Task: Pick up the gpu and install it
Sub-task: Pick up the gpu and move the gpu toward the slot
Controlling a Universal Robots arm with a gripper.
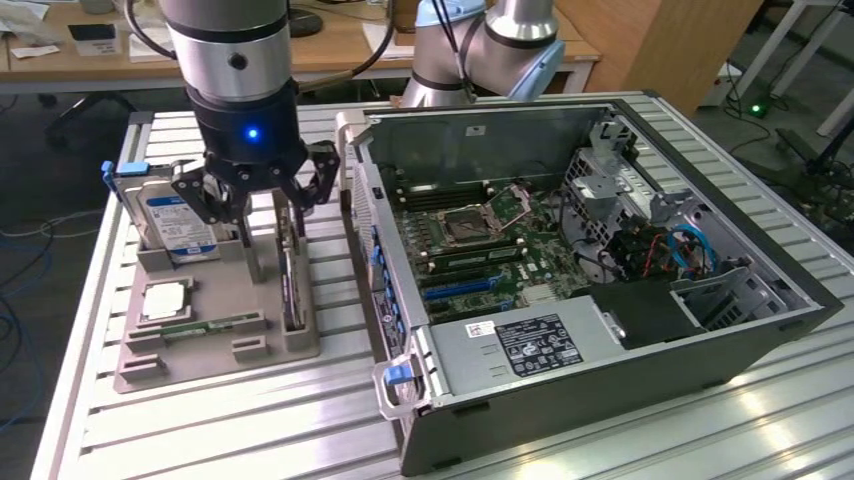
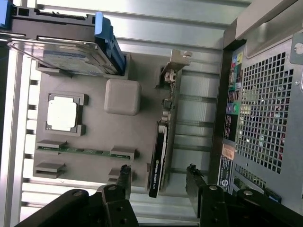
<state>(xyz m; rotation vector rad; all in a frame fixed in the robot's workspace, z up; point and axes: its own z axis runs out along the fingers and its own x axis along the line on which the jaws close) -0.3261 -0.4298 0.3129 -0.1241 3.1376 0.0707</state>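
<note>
Gripper (image 1: 267, 212) open wide, nothing held, hanging above the gpu (image 1: 291, 285). Wrist view: fingertips (image 2: 125, 171) straddle the card's end, a gap on each side. The gpu (image 2: 161, 142) stands on edge in the grey holder tray (image 2: 94, 132), pale bracket (image 2: 173, 64) at the far end, beside the hard drive (image 2: 66, 56). Exterior view: the tray (image 1: 187, 352) sits just beside the open computer case (image 1: 601, 400), motherboard (image 1: 467, 250) exposed.

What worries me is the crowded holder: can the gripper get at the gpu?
Probably yes. The open gripper hangs above the gpu, a finger to each side of the upright card, with nothing over it. The hard drive and the computer case stand clear to either side.
</note>
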